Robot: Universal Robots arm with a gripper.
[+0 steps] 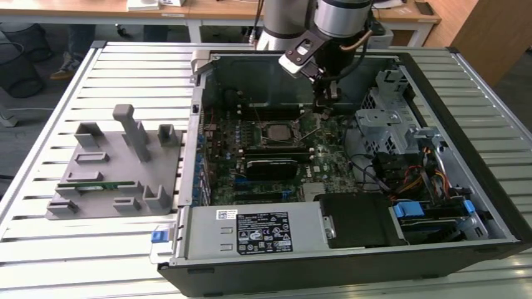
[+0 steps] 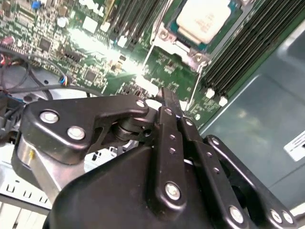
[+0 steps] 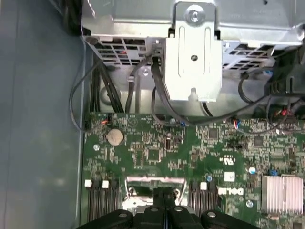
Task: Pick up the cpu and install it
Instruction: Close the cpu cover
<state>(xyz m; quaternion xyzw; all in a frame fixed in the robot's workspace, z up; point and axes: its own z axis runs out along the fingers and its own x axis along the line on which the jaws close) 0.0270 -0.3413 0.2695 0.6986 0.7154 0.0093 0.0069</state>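
Silvery cpu (image 2: 202, 19): lies flat in the socket (image 1: 278, 132) on the board (image 3: 152, 152), inside the case (image 1: 332, 277). I see its pale metal top within the metal frame (image 2: 164, 36), not in the gripper (image 1: 324, 106).
Gripper position: low over the board, just beside the socket on the exterior view's right, apart from the cpu.
Jaws: drawn together with no gap that I can see, and nothing held between them.
Frame: I cannot tell whether it is latched.
Risk, contact: I judge the fingertips (image 2: 169, 124) near enough to the board that a downward slip would scrape small parts or the memory slots (image 2: 248, 52).
Risk, seating: if the cpu sits skewed, pressure on the frame could bend socket pins. I cannot confirm its alignment.
Risk, snagging: loose wires (image 3: 138, 81) hang near the arm's path.
Labels: a white sticker (image 1: 264, 232) on the power supply (image 1: 208, 240), a second label (image 2: 296, 144) on the case wall and a white printed mark (image 3: 230, 191) on the board are present. Their wording is not recorded.
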